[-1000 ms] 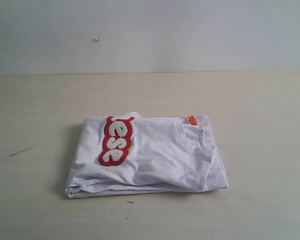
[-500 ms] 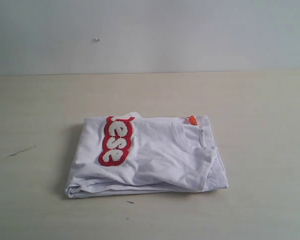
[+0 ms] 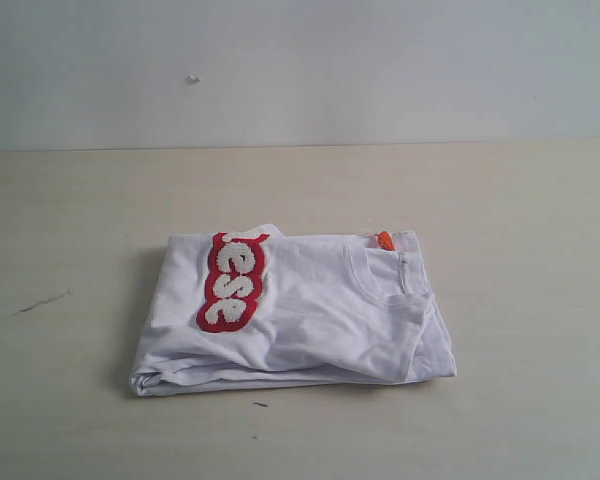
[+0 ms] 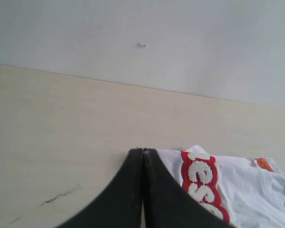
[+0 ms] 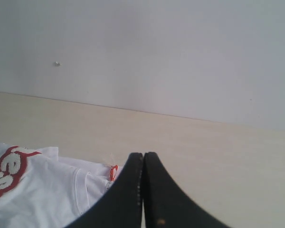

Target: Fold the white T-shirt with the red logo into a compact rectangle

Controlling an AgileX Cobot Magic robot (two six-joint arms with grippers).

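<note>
The bench (image 3: 520,200) in front of me is a pale, cream-coloured surface with a faint wood grain. It runs the whole width of what I see and meets a plain greyish-white wall (image 3: 380,70) along one straight seam at the back. A thin dark scratch (image 3: 42,302) marks the bench on my left side, a tiny dark speck (image 3: 261,404) lies more toward the middle, and a small pale nub (image 3: 193,79) sits on the wall. The light is soft and even, leaving only faint shadows on the bench.
</note>
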